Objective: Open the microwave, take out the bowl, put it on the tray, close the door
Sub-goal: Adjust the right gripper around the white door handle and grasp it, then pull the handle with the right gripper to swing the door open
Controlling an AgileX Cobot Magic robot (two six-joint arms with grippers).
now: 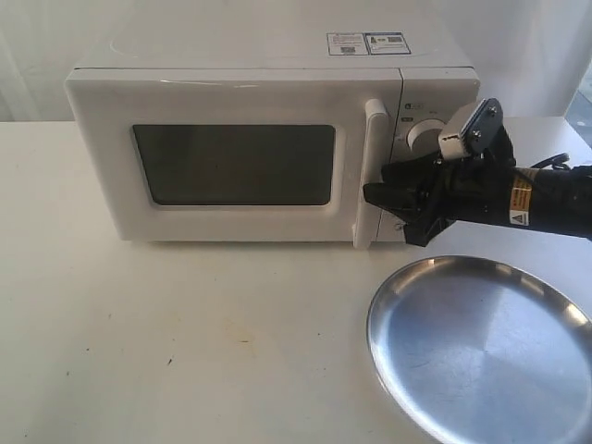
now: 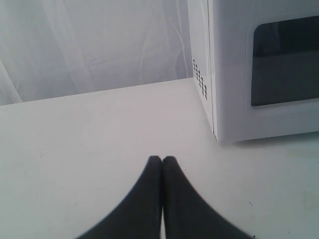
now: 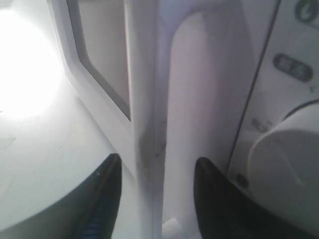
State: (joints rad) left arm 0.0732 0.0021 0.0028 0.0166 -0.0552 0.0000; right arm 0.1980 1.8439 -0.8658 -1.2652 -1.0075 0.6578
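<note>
The white microwave point(image 1: 259, 65) stands at the back of the table with its door point(image 1: 231, 166) shut. My right gripper point(image 1: 377, 196) is at the vertical bar handle point(image 1: 370, 176), about halfway down it. In the right wrist view the right gripper point(image 3: 157, 167) is open, one finger on each side of the handle point(image 3: 144, 99), not pressing it. The silver tray point(image 1: 481, 342) lies on the table in front of that arm, with nothing on it. My left gripper point(image 2: 162, 159) is shut on nothing above bare table, to the left of the microwave point(image 2: 234, 59). The bowl is hidden.
A dial point(image 1: 423, 137) and the control panel sit right of the handle, close behind the right gripper. White table point(image 1: 185, 342) spreads in front of the microwave. A white curtain point(image 2: 89, 45) hangs behind the table.
</note>
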